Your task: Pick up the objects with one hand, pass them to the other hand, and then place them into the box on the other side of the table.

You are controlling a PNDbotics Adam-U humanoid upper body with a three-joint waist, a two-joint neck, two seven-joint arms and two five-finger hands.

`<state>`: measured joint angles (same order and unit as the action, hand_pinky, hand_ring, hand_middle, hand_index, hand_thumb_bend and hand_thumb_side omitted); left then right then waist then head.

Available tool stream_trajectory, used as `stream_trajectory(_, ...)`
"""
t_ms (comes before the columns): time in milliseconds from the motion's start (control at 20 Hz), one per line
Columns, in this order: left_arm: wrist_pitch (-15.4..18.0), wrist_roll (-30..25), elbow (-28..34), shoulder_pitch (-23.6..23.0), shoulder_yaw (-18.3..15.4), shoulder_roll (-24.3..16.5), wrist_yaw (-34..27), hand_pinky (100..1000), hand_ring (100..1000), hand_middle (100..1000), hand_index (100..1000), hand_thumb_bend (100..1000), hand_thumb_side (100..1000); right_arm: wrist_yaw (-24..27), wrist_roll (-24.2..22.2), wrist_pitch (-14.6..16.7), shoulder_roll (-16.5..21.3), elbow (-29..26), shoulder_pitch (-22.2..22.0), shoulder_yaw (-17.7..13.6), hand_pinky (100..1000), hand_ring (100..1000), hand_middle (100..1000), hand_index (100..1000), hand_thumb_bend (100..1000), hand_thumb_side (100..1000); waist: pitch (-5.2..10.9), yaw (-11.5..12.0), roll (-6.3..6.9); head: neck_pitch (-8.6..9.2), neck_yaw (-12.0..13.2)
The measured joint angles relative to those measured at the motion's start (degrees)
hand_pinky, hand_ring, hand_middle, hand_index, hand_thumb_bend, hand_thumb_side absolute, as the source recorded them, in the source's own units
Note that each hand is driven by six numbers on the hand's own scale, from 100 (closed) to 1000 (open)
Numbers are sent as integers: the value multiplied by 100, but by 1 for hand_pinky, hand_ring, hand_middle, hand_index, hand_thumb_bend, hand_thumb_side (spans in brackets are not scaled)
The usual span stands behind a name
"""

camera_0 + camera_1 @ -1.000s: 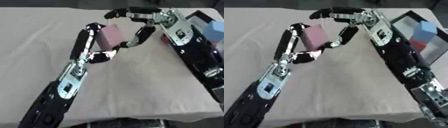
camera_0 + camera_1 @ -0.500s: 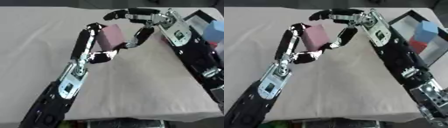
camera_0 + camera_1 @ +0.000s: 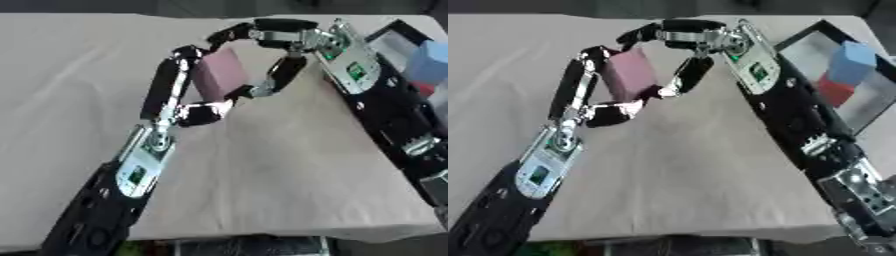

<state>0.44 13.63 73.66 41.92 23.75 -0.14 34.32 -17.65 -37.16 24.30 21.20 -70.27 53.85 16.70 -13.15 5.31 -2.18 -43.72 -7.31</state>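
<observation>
Left eye view: the left hand [image 3: 194,107] clasps a pink block [image 3: 222,75] between fingers and thumb, raised over the table [image 3: 70,75] for the handover.

Right eye view: the right hand [image 3: 686,45] curls around the block's far side, apparently taking it; the box [image 3: 811,50] waits beyond, holding a blue block [image 3: 851,62] and a red block [image 3: 835,91].

1. We see the left arm [image 3: 131,175] as black casing with silver joints and a small green mark.
2. The left hand [image 3: 188,107] has black fingers on silver links.
3. The right arm [image 3: 785,100] and right hand [image 3: 684,37] look alike, black and silver.
</observation>
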Motion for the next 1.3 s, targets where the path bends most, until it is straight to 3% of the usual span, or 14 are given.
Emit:
stream_trajectory(750,-72,-19,-1,0,-37,0,-72,588,437,346,388,100,124,327,202,-205,-25,4,-44,2,1000,1000,726,812,179,100,-19,-1,-2,4,2)
stream_trajectory(1100,-107,13,-1,-1,-37,1,-104,619,477,423,488,100,107,383,229,-248,-25,29,-44,2,988,1000,700,767,156,100,-19,-6,-2,5,1)
stream_trajectory(1300,-191,-36,-3,-1,-36,2,24,676,559,523,625,267,161,386,244,-259,-25,32,-45,1,981,1000,692,753,151,110,-19,-9,-2,5,3)
